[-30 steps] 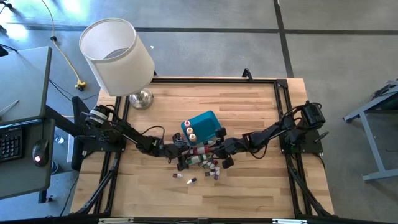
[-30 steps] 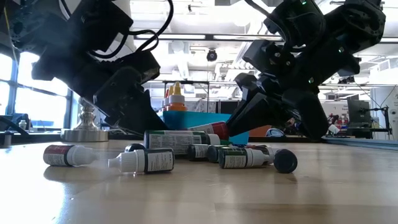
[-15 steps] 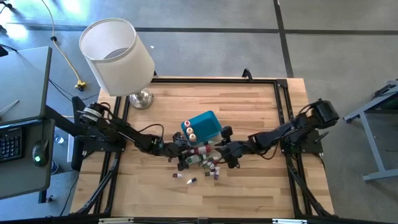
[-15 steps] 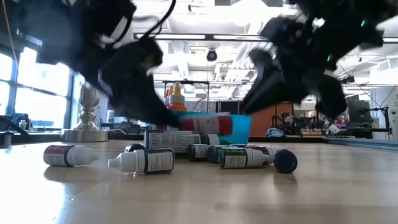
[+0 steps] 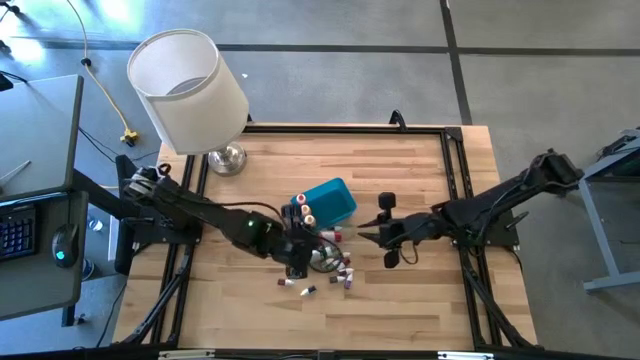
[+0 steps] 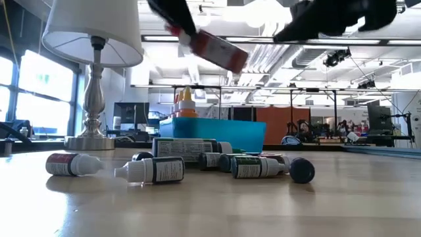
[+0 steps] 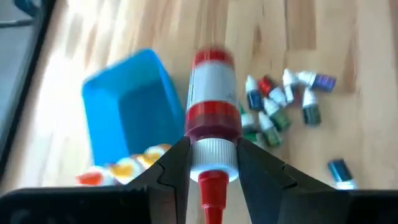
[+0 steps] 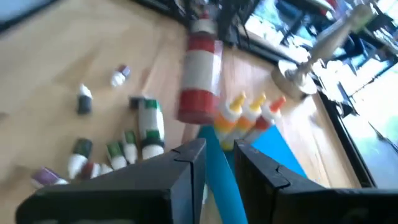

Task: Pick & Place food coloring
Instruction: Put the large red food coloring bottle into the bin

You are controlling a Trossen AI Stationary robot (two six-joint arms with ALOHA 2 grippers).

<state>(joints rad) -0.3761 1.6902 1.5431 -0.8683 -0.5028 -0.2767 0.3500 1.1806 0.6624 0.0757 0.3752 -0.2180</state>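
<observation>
Left claw (image 7: pixel 212 163) is clamped on a red tube (image 7: pixel 211 99) of food coloring, pinching it by the white collar just behind its red nozzle, and I see it lifted clear of the counter (image 5: pixel 400 170) in the low view, tilted. From above, that claw sits right beside the teal bin (image 5: pixel 328 201), over the near edge of the scattered pile. Right claw (image 5: pixel 385 232) hangs to the right of the pile, apart from it, its fingers spread and holding nothing.

Going down in size: the lamp (image 5: pixel 190 90) stands at the counter's far left corner, its white shade overhanging the edge. The teal bin lies near the counter's middle, with 3 orange-tipped bottles (image 8: pixel 249 112) standing at one end of it. The red tube is the biggest piece of food coloring I can see. The loose small bottles (image 6: pixel 217 161) lie on their sides in front of the bin, green, red and dark ones with white caps, several touching. 1 dark bottle lies end-on at the right end of that row.
</observation>
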